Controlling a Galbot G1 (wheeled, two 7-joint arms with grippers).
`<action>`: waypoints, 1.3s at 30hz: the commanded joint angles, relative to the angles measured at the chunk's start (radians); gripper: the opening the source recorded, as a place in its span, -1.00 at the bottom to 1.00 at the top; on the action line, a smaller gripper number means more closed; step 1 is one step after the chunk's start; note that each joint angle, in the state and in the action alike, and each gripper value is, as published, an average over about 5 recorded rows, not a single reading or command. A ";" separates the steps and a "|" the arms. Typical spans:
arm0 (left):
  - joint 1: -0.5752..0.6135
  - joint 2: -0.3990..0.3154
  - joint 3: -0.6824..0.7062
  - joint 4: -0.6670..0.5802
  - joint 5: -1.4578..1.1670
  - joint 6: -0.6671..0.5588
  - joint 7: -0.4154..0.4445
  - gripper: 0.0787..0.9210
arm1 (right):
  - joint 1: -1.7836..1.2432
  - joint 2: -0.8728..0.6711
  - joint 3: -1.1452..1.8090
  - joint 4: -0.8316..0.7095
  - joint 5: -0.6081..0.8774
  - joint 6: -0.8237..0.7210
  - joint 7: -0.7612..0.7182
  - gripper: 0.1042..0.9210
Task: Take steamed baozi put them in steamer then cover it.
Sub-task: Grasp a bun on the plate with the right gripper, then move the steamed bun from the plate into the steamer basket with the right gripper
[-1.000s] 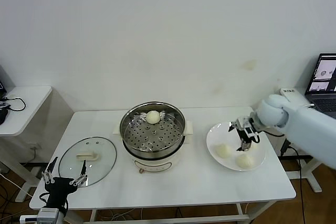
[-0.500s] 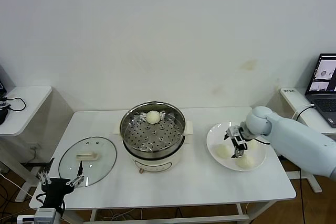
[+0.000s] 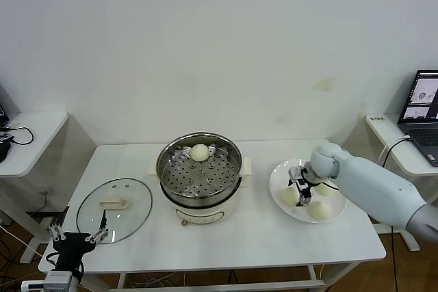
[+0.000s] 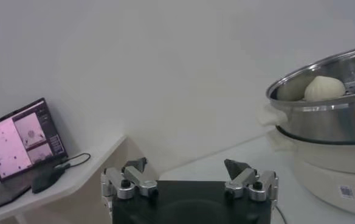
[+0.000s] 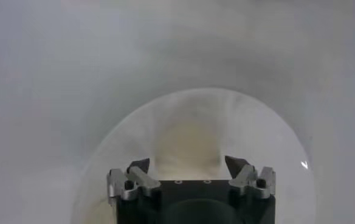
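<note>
- Right gripper (image 3: 302, 192) was down over the white plate (image 3: 279, 181) at the table's 3 o'clock side, its claw straddling the bun (image 3: 291, 196) that sat at the plate's 9 o'clock
- In the right wrist view the fingertips (image 5: 138, 165) stood apart with that bun (image 5: 188, 145) between them; whether they pressed on the dough I could not tell
- Two more buns on the same plate: one (image 3: 319, 210) toward 5 o'clock, another (image 3: 327, 189) toward 2 o'clock, partly hidden behind the arm
- Steamer (image 3: 198, 169) stood at the table's centre on its white base, uncovered, perforated tray showing
- One bun (image 3: 199, 152) already lay on the tray at about 12 o'clock, close to the pot wall; the left wrist view showed it (image 4: 324, 88) just above the steel rim (image 4: 323, 106)
- Glass lid (image 3: 113, 210) lay flat on the table (image 3: 260, 234) at the steamer's 8 o'clock, cream handle up, well apart from the pot
- Left gripper (image 3: 77, 239) hung idle off the table's front edge, just at the lid's 7 o'clock, claw wide apart and holding nothing
- Laptop (image 3: 424, 104) was open on a side desk at far 3 o'clock
</note>
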 commanded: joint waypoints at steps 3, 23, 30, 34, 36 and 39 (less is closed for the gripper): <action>0.001 -0.002 -0.003 -0.002 0.000 0.000 0.000 0.77 | -0.011 0.022 0.007 -0.033 -0.009 -0.005 -0.011 0.39; 0.000 0.004 -0.002 -0.021 -0.003 -0.001 0.000 0.77 | 0.240 -0.105 -0.056 0.128 0.156 -0.054 -0.072 0.12; -0.012 0.008 0.012 -0.029 -0.004 0.001 0.000 0.77 | 0.478 -0.102 -0.192 0.202 0.308 -0.101 -0.066 0.13; -0.020 0.014 0.020 -0.028 -0.005 0.003 0.001 0.77 | 0.623 -0.044 -0.284 0.217 0.404 -0.134 -0.051 0.14; -0.022 0.018 0.020 -0.025 -0.007 0.003 0.001 0.77 | 0.676 0.000 -0.319 0.220 0.471 -0.157 -0.036 0.15; -0.025 0.024 0.018 -0.022 -0.010 0.004 0.001 0.77 | 0.720 0.078 -0.345 0.217 0.557 -0.196 -0.007 0.16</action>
